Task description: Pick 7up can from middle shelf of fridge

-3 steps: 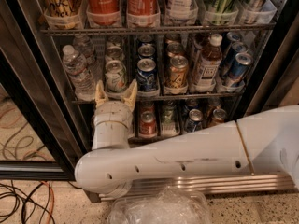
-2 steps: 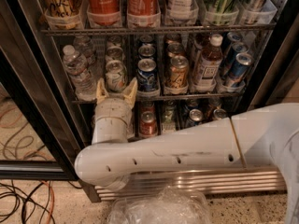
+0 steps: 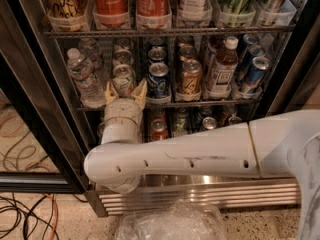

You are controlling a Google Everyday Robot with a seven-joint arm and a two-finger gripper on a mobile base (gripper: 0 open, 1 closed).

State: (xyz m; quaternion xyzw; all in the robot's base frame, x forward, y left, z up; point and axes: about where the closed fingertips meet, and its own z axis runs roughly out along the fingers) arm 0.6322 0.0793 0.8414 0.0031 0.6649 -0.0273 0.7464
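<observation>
Currently the pincer (image 3: 126, 91) sits at the front edge of the thin dark metal wire bench (image 3: 200, 103) that forms the middle shelf of the large black-framed drinks fridge (image 3: 42, 129), towards that bench's left end. Its two tan fingers (image 3: 111, 92) are spread apart and point upward. The small whitish-silver 7up can with green print (image 3: 123, 79) stands between them at the front edge. One finger is just beside each flank of the can, and I cannot tell whether either one touches it.

A clear plastic water bottle (image 3: 82, 79) stands near the front left corner of the bench, just left of the pincer. To the right along the front edge come a blue drink can (image 3: 159, 79), then a gold-orange drink can (image 3: 190, 78), then a brown bottle with a white cap and pale label (image 3: 222, 66). Slanted blue cans (image 3: 255, 71) lie near the front right corner. More silver-topped cans stand in rows behind the 7up can, towards the back edge.

The thick white robot arm (image 3: 190, 154) crosses the view from the right, below the bench, and bends upward to the pincer. Under the arm runs the ribbed stainless-steel base panel (image 3: 200, 196). Tall red Coca-Cola cans (image 3: 111, 1) stand on the rack above.
</observation>
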